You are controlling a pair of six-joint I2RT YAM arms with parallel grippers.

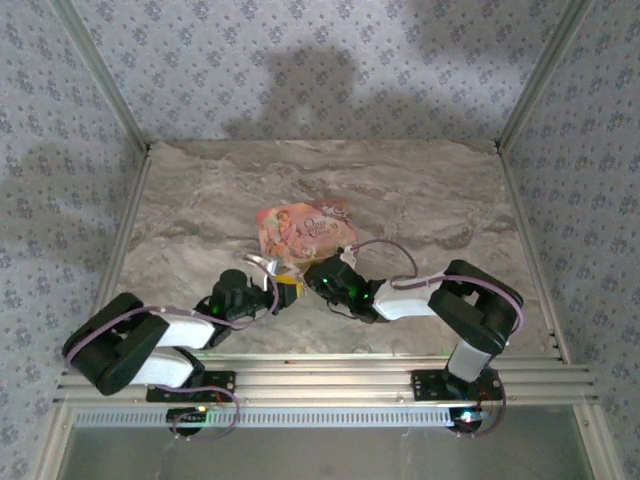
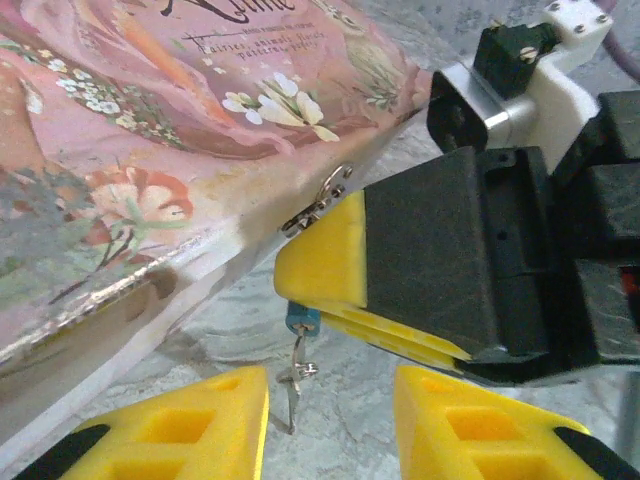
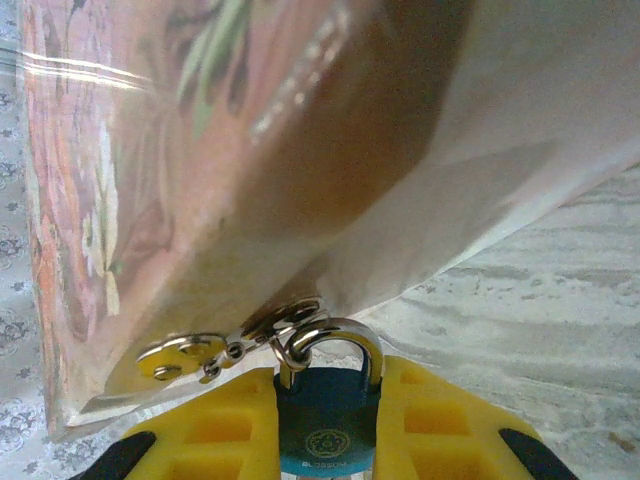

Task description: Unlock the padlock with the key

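Right gripper [image 3: 328, 380] is clamped on the padlock [image 3: 325, 432]. Its yellow fingers [image 3: 215, 425] press the lock body from both sides. The lock is blue-green with a silver shackle [image 3: 335, 338], and the shackle is closed through the ring of the metal hasp [image 3: 190, 352] on the box [image 1: 305, 228].

The box has a pink picture lid and sits at mid-table [image 1: 200, 200]. The padlock hangs off its near edge, touching the hasp ring. From the top camera the lock itself is too small to make out, and both wrists meet just near of the box.

Left gripper [image 2: 330, 392] is partly open and holds nothing. Both of its fingers [image 2: 200, 425] are just near of the padlock, with the lock roughly on the centreline between them, a little toward the left finger.

In the left wrist view, only the bottom end of the lock body pokes out below the right gripper's closed fingers. A thin metal key [image 2: 294, 385] sticks out of that end toward the left gripper. The key's tip is in the gap between the left fingers, close to the left one. I can't tell whether it touches.

Can't tell how deep the key is seated in the lock.
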